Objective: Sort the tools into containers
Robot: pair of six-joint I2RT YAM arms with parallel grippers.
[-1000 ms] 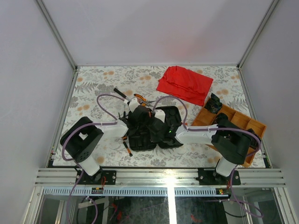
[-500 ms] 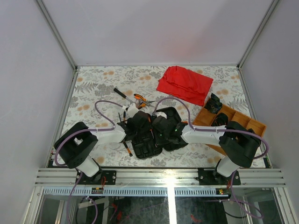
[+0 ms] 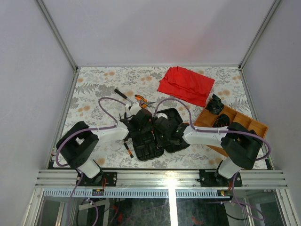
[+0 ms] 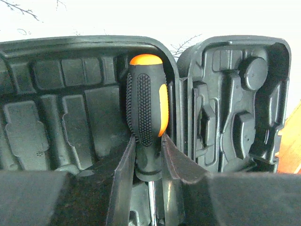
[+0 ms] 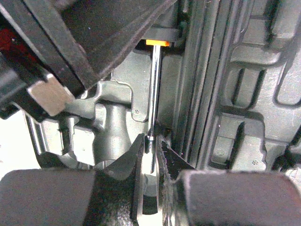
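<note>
Black-and-orange screwdriver (image 4: pixel 146 103) handle clamped in the left gripper (image 4: pixel 148 155), fingers narrowly apart, over the left half of the open case (image 4: pixel 47 117). At right, steel shaft pinched by the nearly closed right gripper (image 5: pixel 150 148). Barely shifts since half a second ago; probably seating the tool.

A red cloth (image 3: pixel 186 85) was laid on the floral-patterned counter (image 3: pixel 94 89) at one o'clock. A wooden tray (image 3: pixel 248 121), with a dark object (image 3: pixel 216 104) at its far corner, was set at three o'clock.
</note>
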